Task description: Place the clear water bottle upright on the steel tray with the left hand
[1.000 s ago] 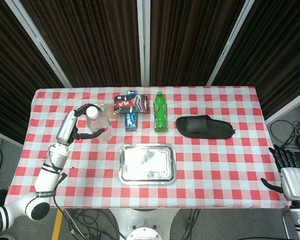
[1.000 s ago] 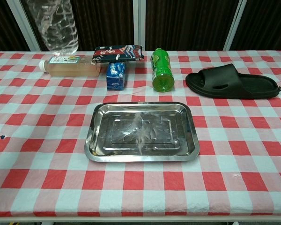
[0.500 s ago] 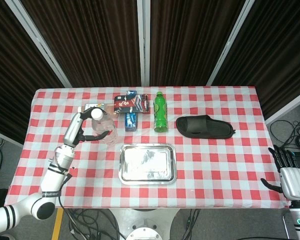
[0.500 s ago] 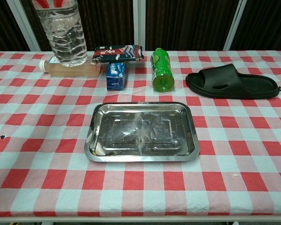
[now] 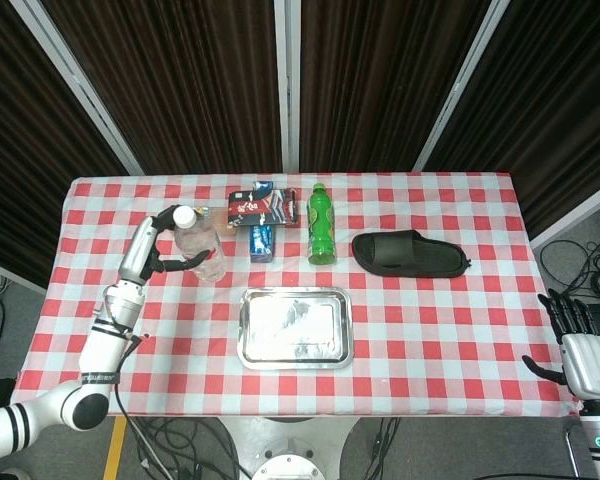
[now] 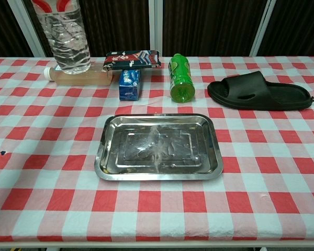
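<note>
My left hand (image 5: 158, 250) grips the clear water bottle (image 5: 201, 250), which has a white cap and hangs upright above the table's left side. In the chest view only the bottle's lower body (image 6: 64, 35) shows at the top left, with the hand out of frame. The steel tray (image 5: 251, 345) lies bare at the front middle, to the right of and nearer than the bottle. Its rim (image 6: 105, 170) is unobstructed in the chest view. My right hand (image 5: 584, 358) hangs off the table's right front corner with fingers apart, holding nothing.
Behind the tray stand a green bottle (image 5: 321, 225), a small blue carton (image 5: 262, 242) and a flat snack packet (image 5: 264, 207). A tea bottle (image 6: 78, 73) lies on its side at the back left. A black slipper (image 5: 410, 253) lies to the right.
The left hand drew the bottle slightly back to the left and lowered it after an earlier shift toward the tray. The right hand has not moved.
</note>
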Robot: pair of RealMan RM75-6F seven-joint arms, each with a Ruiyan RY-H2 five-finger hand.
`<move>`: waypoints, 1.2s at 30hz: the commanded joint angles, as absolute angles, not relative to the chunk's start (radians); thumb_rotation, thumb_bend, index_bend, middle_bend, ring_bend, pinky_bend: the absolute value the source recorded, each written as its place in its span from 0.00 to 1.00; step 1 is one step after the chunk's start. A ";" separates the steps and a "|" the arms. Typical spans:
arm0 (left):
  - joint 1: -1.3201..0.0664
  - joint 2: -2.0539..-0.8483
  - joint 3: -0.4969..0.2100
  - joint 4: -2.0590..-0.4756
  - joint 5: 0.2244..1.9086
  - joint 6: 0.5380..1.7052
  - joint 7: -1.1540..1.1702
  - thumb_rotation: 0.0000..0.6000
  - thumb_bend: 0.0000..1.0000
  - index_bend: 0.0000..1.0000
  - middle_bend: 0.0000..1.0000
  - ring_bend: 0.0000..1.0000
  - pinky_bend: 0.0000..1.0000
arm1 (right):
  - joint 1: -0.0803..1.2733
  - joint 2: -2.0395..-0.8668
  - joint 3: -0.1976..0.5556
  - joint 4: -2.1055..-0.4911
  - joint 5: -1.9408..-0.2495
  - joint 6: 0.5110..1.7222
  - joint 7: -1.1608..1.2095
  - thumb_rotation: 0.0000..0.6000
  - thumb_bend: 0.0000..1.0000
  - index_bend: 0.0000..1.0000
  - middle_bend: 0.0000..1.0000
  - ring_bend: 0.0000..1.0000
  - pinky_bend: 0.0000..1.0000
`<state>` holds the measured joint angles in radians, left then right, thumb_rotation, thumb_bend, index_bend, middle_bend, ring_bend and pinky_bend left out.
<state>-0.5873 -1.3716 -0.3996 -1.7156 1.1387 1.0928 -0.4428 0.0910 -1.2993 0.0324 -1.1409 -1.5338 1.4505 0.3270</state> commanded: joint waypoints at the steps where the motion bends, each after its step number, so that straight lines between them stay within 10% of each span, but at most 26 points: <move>1: -0.627 -1.452 -0.377 -1.745 1.211 1.073 -0.449 1.00 0.32 0.57 0.65 0.49 0.50 | 0.091 -1.303 0.029 -1.140 -1.536 1.449 0.317 1.00 0.09 0.00 0.00 0.00 0.00; 13: -0.517 -1.284 -0.412 -1.750 1.177 1.155 -0.501 1.00 0.32 0.58 0.65 0.49 0.50 | 0.090 -1.302 0.027 -1.139 -1.542 1.457 0.325 1.00 0.09 0.00 0.00 0.00 0.00; 36: -0.578 -1.736 -0.227 -1.515 1.383 1.242 -0.469 1.00 0.32 0.58 0.65 0.49 0.49 | 0.093 -1.311 0.034 -1.108 -1.515 1.427 0.344 1.00 0.09 0.00 0.00 0.00 0.00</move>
